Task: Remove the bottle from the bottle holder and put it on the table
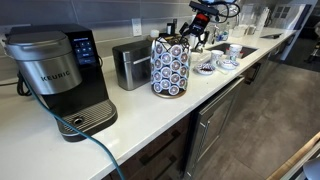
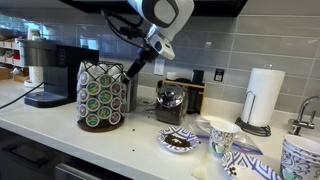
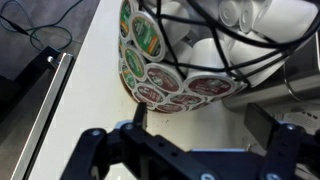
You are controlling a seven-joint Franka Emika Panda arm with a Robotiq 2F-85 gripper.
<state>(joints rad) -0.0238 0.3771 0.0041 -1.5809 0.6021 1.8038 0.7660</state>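
The holder is a round wire carousel ringed with coffee pods, standing upright on the white table. It shows in both exterior views and fills the top of the wrist view. My gripper is open and empty. It hangs just beside the holder's upper rim in both exterior views. Pale rounded shapes show through the wires inside the holder. I cannot make out a bottle for certain.
A black Keurig machine with a blue cable stands at one end, and a steel toaster is beside the holder. On the other side are a clear jar, patterned plates and cups, and a paper towel roll.
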